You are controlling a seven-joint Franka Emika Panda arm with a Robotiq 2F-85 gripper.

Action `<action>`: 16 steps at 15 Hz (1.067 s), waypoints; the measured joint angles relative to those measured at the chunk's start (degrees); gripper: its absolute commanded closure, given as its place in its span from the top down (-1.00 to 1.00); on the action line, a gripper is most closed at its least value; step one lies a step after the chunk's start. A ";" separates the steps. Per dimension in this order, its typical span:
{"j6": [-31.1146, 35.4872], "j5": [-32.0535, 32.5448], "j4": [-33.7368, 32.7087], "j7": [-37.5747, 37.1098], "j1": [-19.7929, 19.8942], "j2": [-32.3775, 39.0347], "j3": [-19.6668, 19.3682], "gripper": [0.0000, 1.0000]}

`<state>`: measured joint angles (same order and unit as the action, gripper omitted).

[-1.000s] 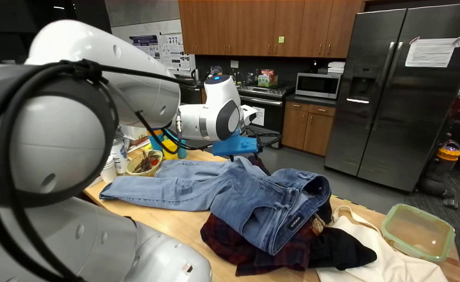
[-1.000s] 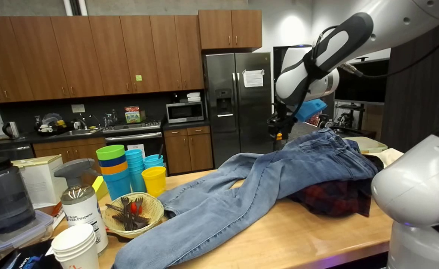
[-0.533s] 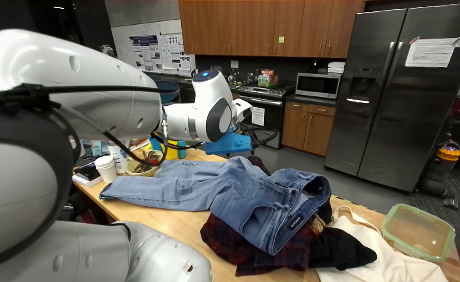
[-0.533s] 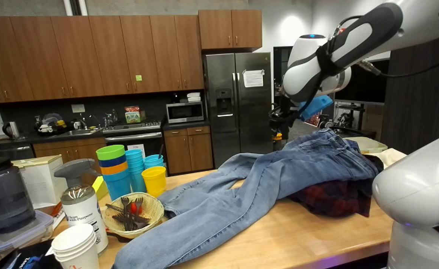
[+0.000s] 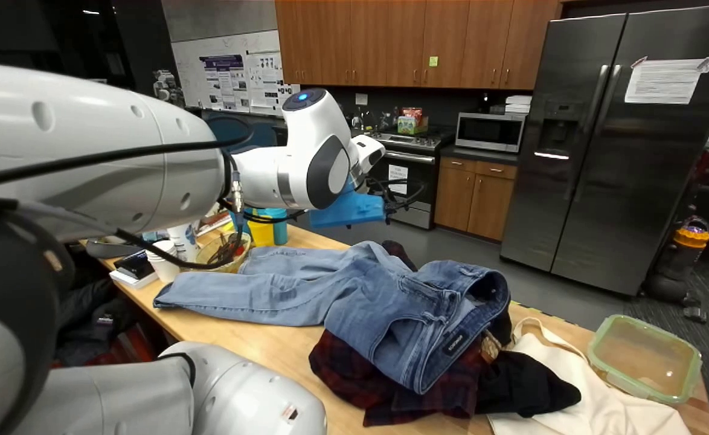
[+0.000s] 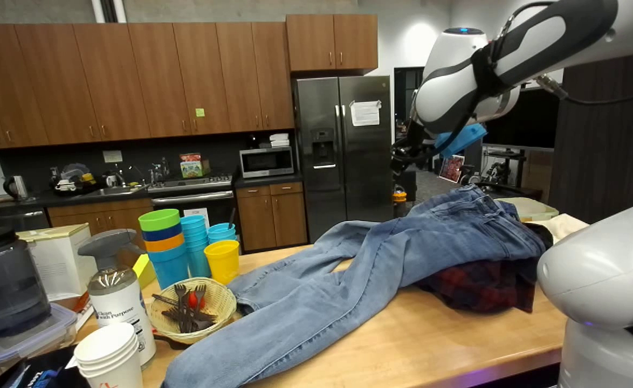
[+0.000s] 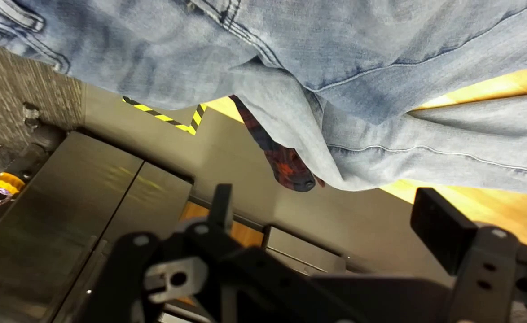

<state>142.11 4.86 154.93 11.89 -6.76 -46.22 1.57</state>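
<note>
a black two-fingered claw [image 7: 328, 215], its jaws apart, hangs clear of faded blue denim jeans [image 7: 357, 58] at the wrist view's twelve o'clock; they drape over dark-red plaid cloth [image 6: 478, 285] on a pale wooden table [image 6: 403, 345].

Arm [image 5: 191, 175] outstretched, pincer [image 7: 328, 211] aloft, both fingers [image 7: 443, 229] spread wide apart

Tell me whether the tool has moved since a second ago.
Yes, upward: in an exterior view the tool now sits higher relative to the refrigerator than it did then, while the jeans lie as before.
</note>
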 measured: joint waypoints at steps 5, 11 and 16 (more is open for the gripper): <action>-7.76 -0.05 -3.16 2.27 -2.81 -1.22 -1.08 1.00; -9.07 -0.05 -3.78 2.75 -3.38 -1.27 -1.20 1.00; -9.06 -0.05 -3.77 2.75 -3.38 -1.27 -1.20 1.00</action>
